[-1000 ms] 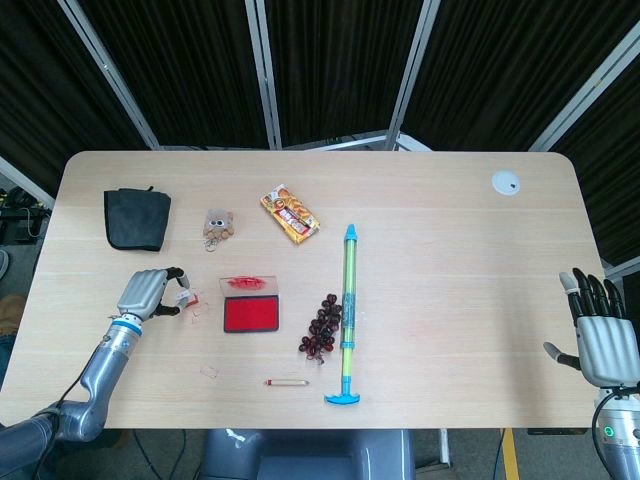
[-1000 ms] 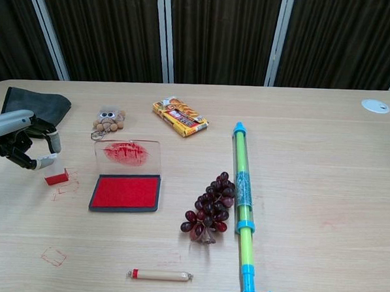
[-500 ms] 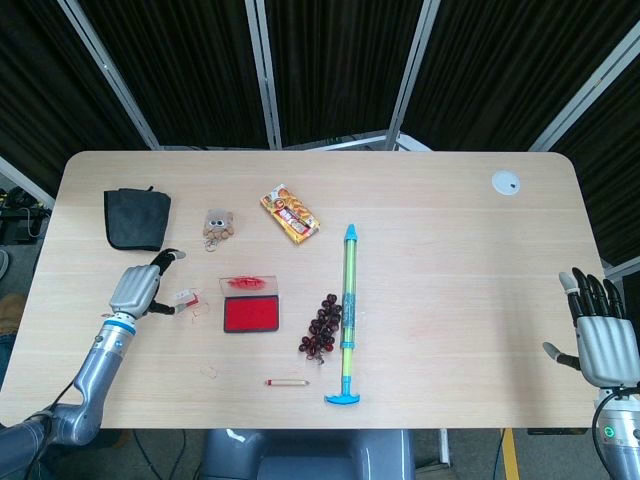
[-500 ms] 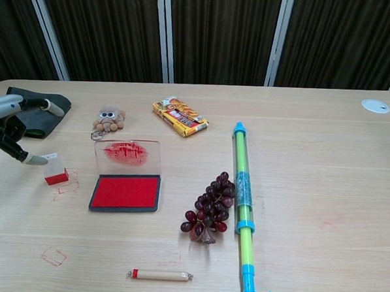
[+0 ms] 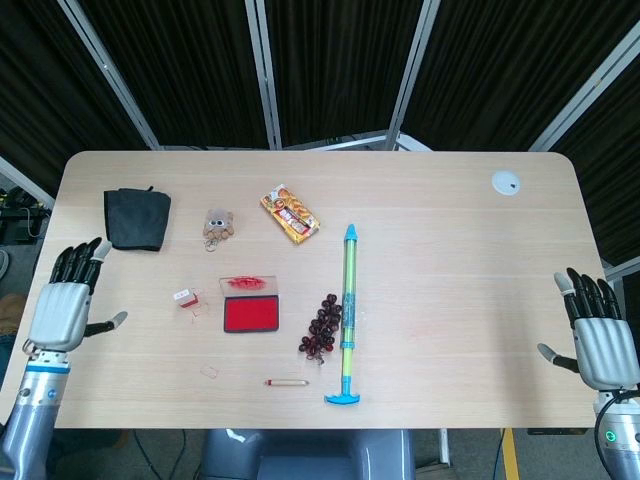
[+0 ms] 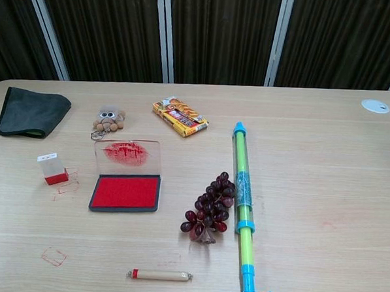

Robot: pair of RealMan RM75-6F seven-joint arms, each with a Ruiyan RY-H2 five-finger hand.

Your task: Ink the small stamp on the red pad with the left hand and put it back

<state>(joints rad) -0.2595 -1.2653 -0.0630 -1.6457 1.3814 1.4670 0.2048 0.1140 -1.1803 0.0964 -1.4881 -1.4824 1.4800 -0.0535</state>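
Small stamp [image 6: 52, 168]: clear body with a red base, upright on the surface [image 6: 325, 166], just left of the red ink pad [image 6: 126, 192] and apart from it; red stamp marks on the wood beside its base and another nearer the front edge. Held by nothing.

Red ink pad: open, dark-framed, flat on the surface; its clear lid [image 6: 128, 155] (smeared with red ink) is hinged back on the far side.

Left hand [image 5: 67, 308]: released, fingers spread and pointing level toward the far side, holding nothing; at the left edge of the surface in the head view, well apart from the stamp (outside the chest view).

Right hand [image 5: 598, 337]: likewise released, fingers apart, holding nothing, at the right edge.

Other items on the surface:
- Dark folded cloth [image 6: 30, 112], far left corner.
- Small plush toy with googly eyes [image 6: 108, 120], beyond the pad's lid.
- Orange snack packet [image 6: 179, 116], lying at an angle further right.
- Bunch of dark grapes [image 6: 209, 207], right of the pad, touching or nearly touching the water squirter (cannot tell which).
- Green-and-blue water squirter [image 6: 242, 208], lying lengthwise, blue handle toward the front edge.
- Small wrapped sausage with a red band near one end [image 6: 160, 274], near the front edge.
- White round disc [image 6: 376, 106], far right corner
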